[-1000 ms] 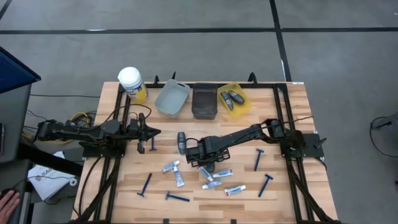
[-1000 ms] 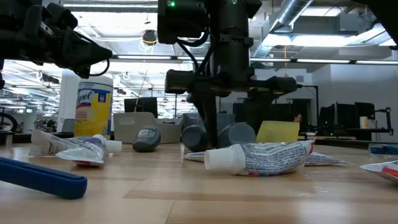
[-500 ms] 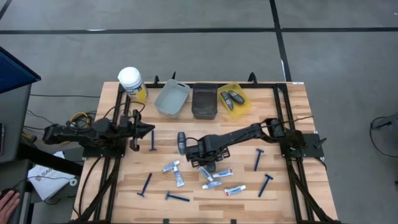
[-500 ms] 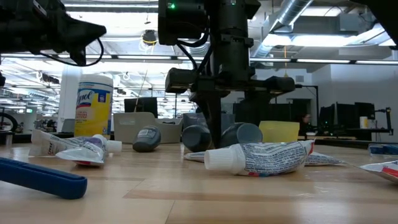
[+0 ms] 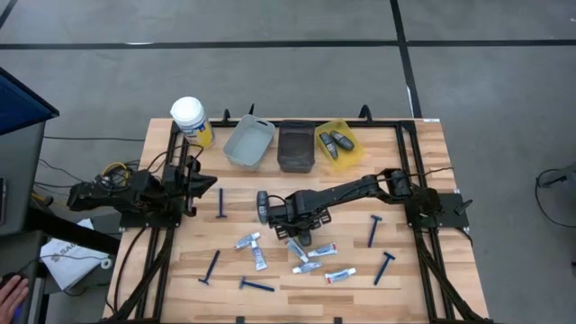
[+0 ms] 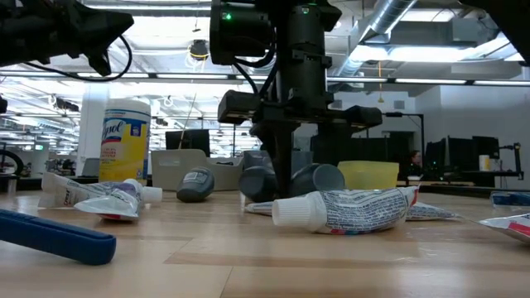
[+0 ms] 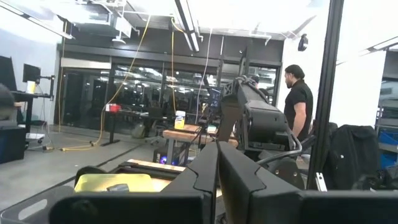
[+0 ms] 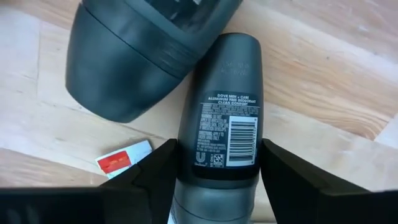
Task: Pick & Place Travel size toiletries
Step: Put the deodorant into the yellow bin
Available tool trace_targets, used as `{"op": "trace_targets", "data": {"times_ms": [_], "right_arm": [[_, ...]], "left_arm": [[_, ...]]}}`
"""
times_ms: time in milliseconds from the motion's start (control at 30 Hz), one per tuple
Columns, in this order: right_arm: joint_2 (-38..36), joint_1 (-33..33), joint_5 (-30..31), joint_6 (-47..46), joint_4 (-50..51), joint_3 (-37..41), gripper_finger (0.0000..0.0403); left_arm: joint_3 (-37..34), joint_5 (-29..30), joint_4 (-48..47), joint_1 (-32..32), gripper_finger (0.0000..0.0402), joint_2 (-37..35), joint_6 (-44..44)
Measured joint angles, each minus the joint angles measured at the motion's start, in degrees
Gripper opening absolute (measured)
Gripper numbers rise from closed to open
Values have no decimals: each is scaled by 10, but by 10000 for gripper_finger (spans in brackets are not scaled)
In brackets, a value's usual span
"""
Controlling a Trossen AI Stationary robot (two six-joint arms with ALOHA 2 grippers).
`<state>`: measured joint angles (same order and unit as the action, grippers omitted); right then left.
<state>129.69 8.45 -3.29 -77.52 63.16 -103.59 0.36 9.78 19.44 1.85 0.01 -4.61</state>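
My right gripper point(image 5: 301, 232) points down at the table's middle, its fingers point(image 8: 163, 171) on either side of a dark grey mini bottle point(image 8: 221, 124) that lies label up on the wood. A second grey bottle point(image 8: 140, 56) lies right beside it. Both show in the low view point(image 6: 319, 178), point(image 6: 258, 180). A third bottle point(image 5: 262, 205) lies a little to the left. White tubes point(image 5: 247, 241), point(image 5: 340, 274) and blue razors point(image 5: 220, 202), point(image 5: 374, 230) are scattered around. My left gripper point(image 5: 214, 184) is shut, raised at the table's left and holds nothing. My right gripper has the mini bottle's two long sides point(image 8: 186, 155) between its two fingers, at the labelled part of the body. The fingers come from above, pointing down, and lie across the bottle. The bottle lies flat on the table, label up.
At the far edge stand a grey bin point(image 5: 249, 142), a dark bin point(image 5: 295, 147) and a yellow bin point(image 5: 339, 144) with two grey bottles in it. A white-lidded yellow jar point(image 5: 192, 121) stands at the far left corner. A large tube point(image 6: 348, 209) lies near the front.
My left gripper has drawn back toward the table's left edge, risen and tipped its shut fingers upward. My right gripper has stayed over the two grey bottles and rolled a little about its upright axis.
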Motion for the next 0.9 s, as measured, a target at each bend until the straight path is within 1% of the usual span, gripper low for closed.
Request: {"op": "trace_targets", "data": {"times_ms": [167, 400, 633, 900], "right_arm": [[0, -4, 0, 13, 0, 0, 181], [0, -10, 1, 15, -2, 0, 196], [0, -13, 3, 27, -2, 0, 190], [-4, -15, 9, 40, -1, 1, 188]], "left_arm": [[0, 0, 0, 0, 10, 0, 0], [0, 0, -3, 0, 10, 0, 0], [0, 0, -6, 13, 10, 0, 0], [0, -1, -2, 8, 10, 0, 0]]}}
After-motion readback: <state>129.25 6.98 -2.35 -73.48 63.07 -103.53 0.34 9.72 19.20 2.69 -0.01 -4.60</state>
